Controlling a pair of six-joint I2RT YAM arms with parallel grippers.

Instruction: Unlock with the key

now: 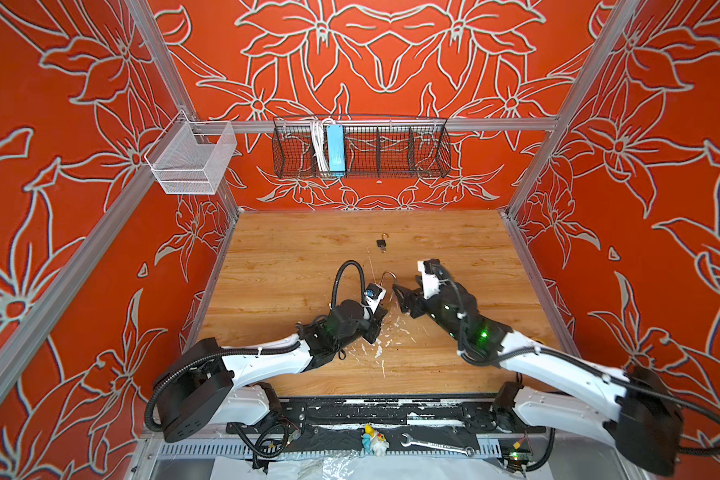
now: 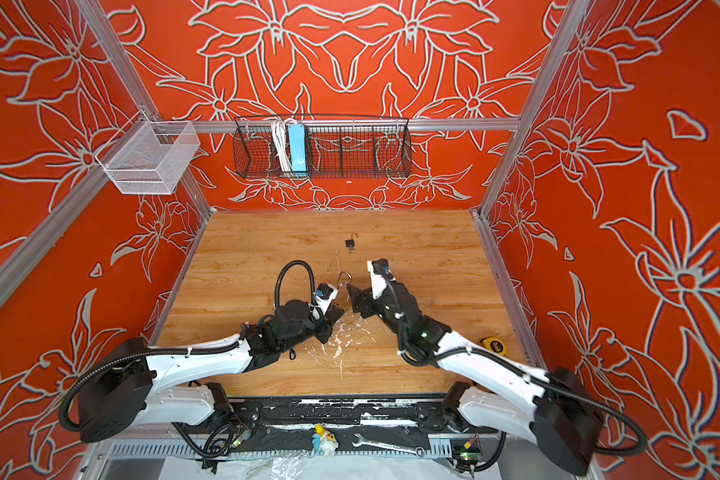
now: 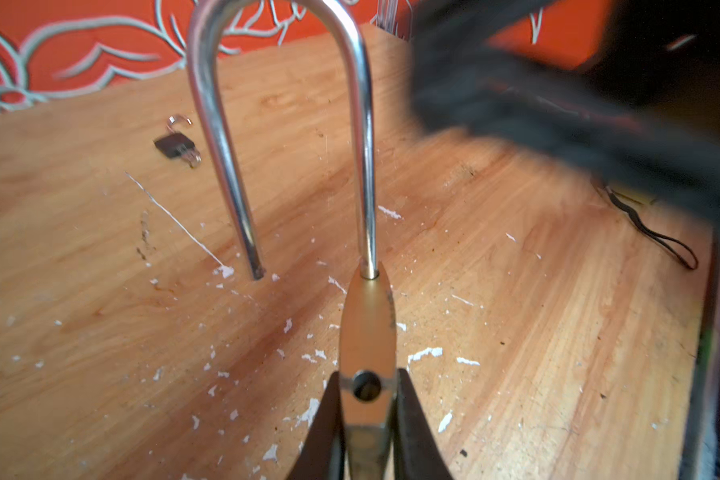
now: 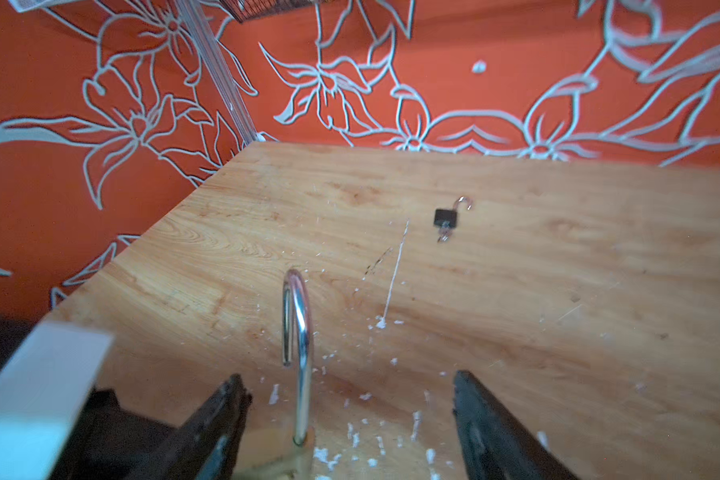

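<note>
A brass padlock [image 3: 366,332] with a long silver shackle [image 3: 362,124] is held above the wooden table [image 1: 454,249], my left gripper [image 3: 366,386] shut on its body. One shackle leg sits in the body. The other leg ends free beside it, and its hole in the body shows empty. In both top views the shackle [image 1: 387,276] [image 2: 344,276] stands up between the two grippers. My right gripper [image 4: 348,376] is open, its fingers either side of the shackle [image 4: 302,353] without touching it. No key shows at the brass padlock.
A small black padlock [image 1: 381,243] [image 4: 445,217] lies farther back, shackle open, with a silvery key [image 4: 443,235] in its underside. White flecks [image 1: 375,345] dot the tabletop. A yellow tape measure [image 2: 495,345] lies by the right arm. Wire baskets [image 1: 362,149] hang on the back wall.
</note>
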